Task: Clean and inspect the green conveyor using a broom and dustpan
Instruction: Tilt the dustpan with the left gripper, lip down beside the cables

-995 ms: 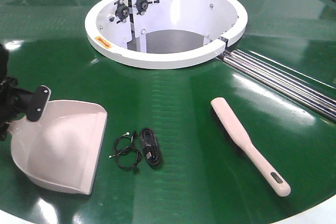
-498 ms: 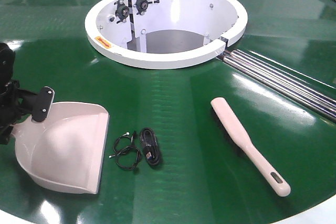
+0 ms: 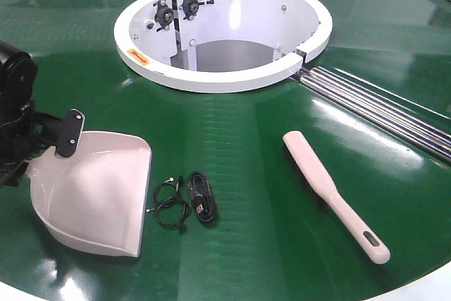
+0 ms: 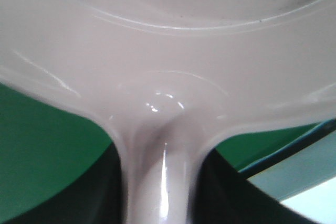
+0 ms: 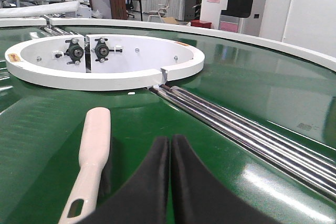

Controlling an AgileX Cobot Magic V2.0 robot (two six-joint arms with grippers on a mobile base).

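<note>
The glossy green conveyor [image 3: 239, 146] fills the front view. The pale pink dustpan [image 3: 95, 192] rests on it at the left, mouth towards the right. My left gripper [image 3: 51, 147] is shut on its handle, which the arm hides in this view. In the left wrist view the dustpan [image 4: 168, 51] fills the frame and its handle runs down between my left gripper's [image 4: 160, 192] dark fingers. The beige broom [image 3: 331, 192] lies at the right, handle towards the near edge. My right gripper [image 5: 169, 148] hovers shut and empty out of the front view.
A coiled black cable [image 3: 201, 197] and thin black wire loops [image 3: 168, 202] lie just right of the dustpan's mouth. The white hub ring [image 3: 222, 79] stands behind them. Steel rollers [image 3: 380, 107] cross the belt at the right. The white outer rim [image 3: 423, 290] runs along the near edge.
My left gripper has carried the dustpan to the right and a little away from the near edge, closer to the black cable. The broom and the cable have not moved.
</note>
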